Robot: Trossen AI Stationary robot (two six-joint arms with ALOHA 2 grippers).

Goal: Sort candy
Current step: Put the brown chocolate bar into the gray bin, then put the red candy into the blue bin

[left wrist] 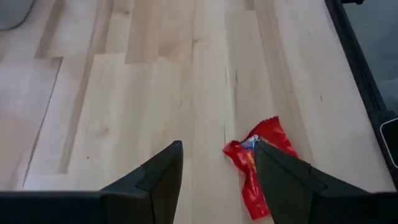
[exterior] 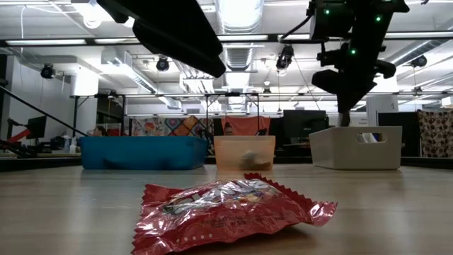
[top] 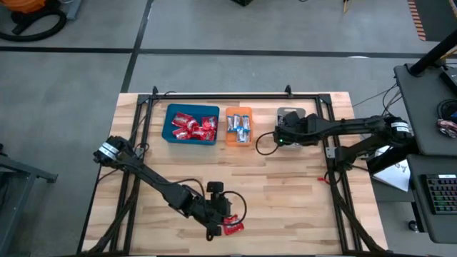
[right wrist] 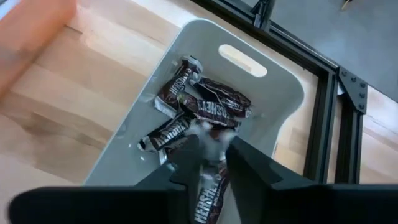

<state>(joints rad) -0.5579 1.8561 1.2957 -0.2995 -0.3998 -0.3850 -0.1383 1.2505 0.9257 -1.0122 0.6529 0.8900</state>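
Just beside left jaws — red candy (left wrist: 258, 163).

A pale wooden tabletop (top: 285, 193) made of butcher-block strips sat inside a black metal frame (top: 221, 94). Along its far side three trays stood in a row: a blue tray (top: 168, 123), an orange tray (top: 230, 138) just beside it, and a grey tray (top: 286, 111) with a slot handle in its end wall. A grey floor (top: 214, 28) crossed by dark lines lay beyond the tabletop. A dark desk (top: 428, 107) stood to one side, with a keyboard (top: 441, 193) on it.
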